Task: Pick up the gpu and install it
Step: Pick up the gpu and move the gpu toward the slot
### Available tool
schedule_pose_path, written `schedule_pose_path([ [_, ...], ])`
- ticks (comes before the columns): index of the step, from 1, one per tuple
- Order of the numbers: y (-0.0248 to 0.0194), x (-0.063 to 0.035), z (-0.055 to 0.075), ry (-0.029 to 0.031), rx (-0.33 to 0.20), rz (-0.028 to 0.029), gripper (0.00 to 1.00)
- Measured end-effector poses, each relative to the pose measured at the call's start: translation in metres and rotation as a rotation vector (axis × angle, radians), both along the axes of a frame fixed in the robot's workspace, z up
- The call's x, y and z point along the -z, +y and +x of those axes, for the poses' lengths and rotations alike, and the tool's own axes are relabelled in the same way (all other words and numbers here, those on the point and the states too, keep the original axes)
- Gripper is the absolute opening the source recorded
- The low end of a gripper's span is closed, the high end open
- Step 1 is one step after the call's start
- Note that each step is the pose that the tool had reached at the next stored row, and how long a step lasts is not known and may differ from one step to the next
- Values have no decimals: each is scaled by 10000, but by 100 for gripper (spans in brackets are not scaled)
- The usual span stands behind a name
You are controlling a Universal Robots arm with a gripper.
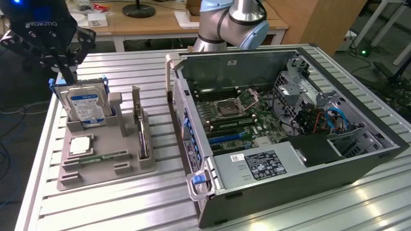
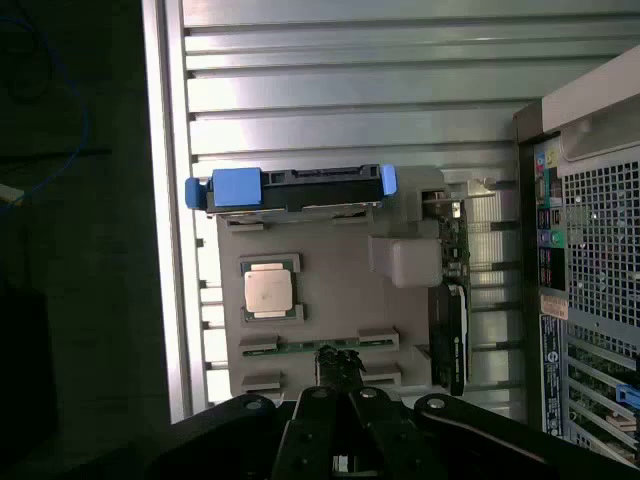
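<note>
Ribbed metal tabletop [image 1: 115, 207] holds tray [image 1: 103, 169] with gpu [image 1: 142, 142] — wooden desk [image 1: 154, 26] behind.

Bright light, dark corners
White glare shines off the metal table [image 2: 350, 95]; the floor [image 2: 70, 300] beside it is dark.

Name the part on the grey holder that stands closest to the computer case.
The gpu: the thin dark card standing on edge at the holder side facing the case. The hard drive, processor and memory stick sit farther off.
</note>
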State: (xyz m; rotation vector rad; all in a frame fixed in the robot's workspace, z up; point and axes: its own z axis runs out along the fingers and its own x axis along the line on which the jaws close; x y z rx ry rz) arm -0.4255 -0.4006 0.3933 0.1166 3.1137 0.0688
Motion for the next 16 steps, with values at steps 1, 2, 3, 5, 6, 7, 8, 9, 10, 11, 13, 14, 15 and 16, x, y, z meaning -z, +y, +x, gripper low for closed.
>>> schedule_pose_path([
  [1, 0, 0, 0, 0, 0, 0, 11],
  [2, 0, 0, 2, 0, 0, 0, 11],
  [3, 0, 0, 3, 0, 0, 0, 11],
  [5, 0, 1, 3, -1, 1, 1, 11],
  [6, 0, 0, 3, -1, 0, 0, 11],
  [7, 0, 0, 3, 0, 0, 0, 11],
  [8, 0, 0, 3, 0, 0, 0, 11],
  [9, 0, 0, 3, 0, 0, 0, 11],
  [10, 0, 0, 3, 0, 0, 0, 11],
  [11, 0, 1, 3, -1, 0, 0, 11],
  [13, 0, 0, 3, -1, 0, 0, 11],
  [14, 0, 0, 3, 0, 0, 1, 11],
  [15, 0, 0, 3, -1, 0, 0, 17],
  [16, 0, 0, 3, 0, 0, 0, 17],
])
